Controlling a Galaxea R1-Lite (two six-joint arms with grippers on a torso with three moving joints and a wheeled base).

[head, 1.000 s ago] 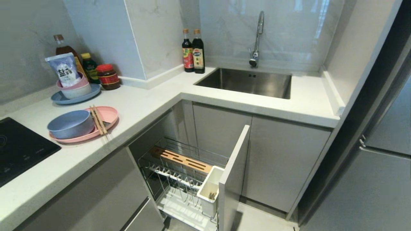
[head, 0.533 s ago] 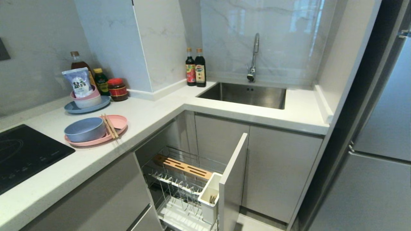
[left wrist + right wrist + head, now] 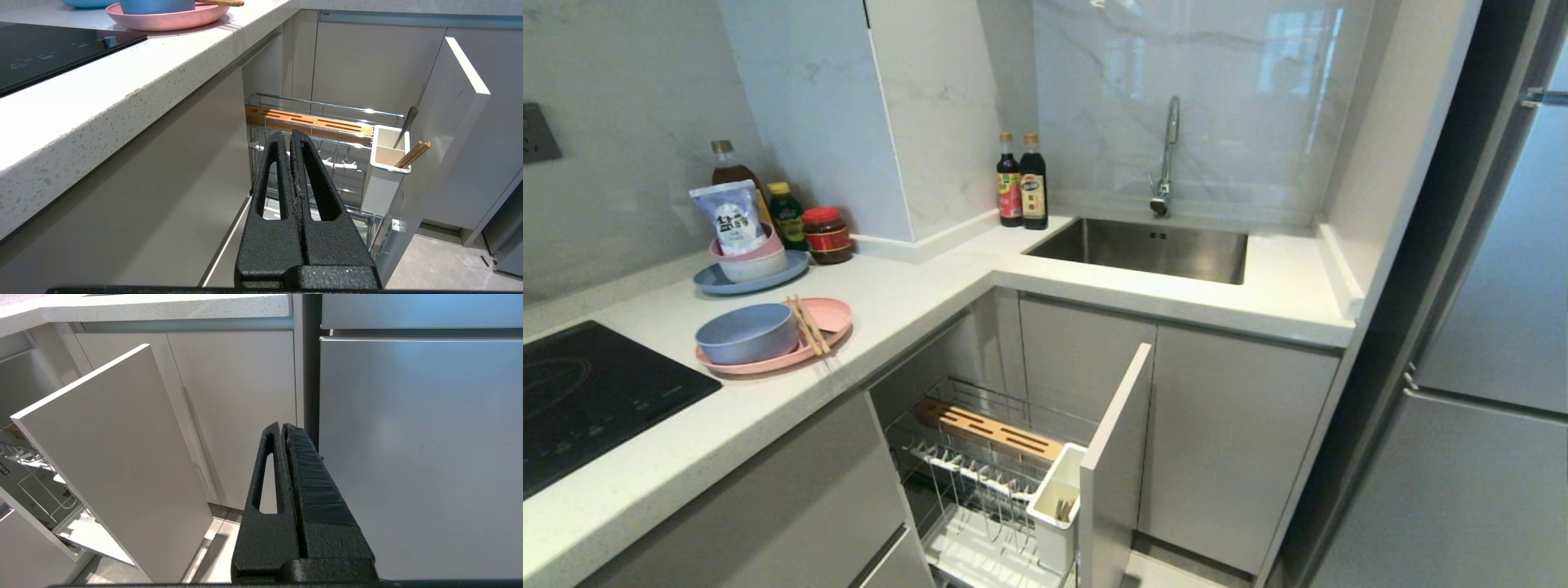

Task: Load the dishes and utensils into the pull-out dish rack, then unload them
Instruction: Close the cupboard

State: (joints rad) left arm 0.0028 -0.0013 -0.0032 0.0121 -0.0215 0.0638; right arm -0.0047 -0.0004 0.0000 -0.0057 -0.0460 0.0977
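Note:
On the counter at the left, the pink plate [image 3: 835,314] carries the light-blue bowl [image 3: 745,331] and a pair of chopsticks [image 3: 807,325] laid across it. Below, the pull-out dish rack [image 3: 980,390] stands drawn out, with its front panel [image 3: 1115,457] at its right end. Its white cutlery box [image 3: 386,171] holds another pair of chopsticks [image 3: 413,154] and the grey spoon [image 3: 406,122], handle up. My left gripper [image 3: 291,136] is shut and empty, low in front of the rack. My right gripper [image 3: 282,426] is shut and empty before the cabinet doors. Neither arm shows in the head view.
A wooden knife block [image 3: 988,429] lies along the rack's top. A black hob [image 3: 580,392] is at the counter's left, with a blue-grey plate [image 3: 712,282] bearing stacked bowls, and jars behind. The sink [image 3: 1143,245] is at the back, and a steel fridge [image 3: 1486,408] at the right.
The whole head picture has shifted down and toward the middle, so the camera has tilted up. Nothing on the counter or in the rack has moved.

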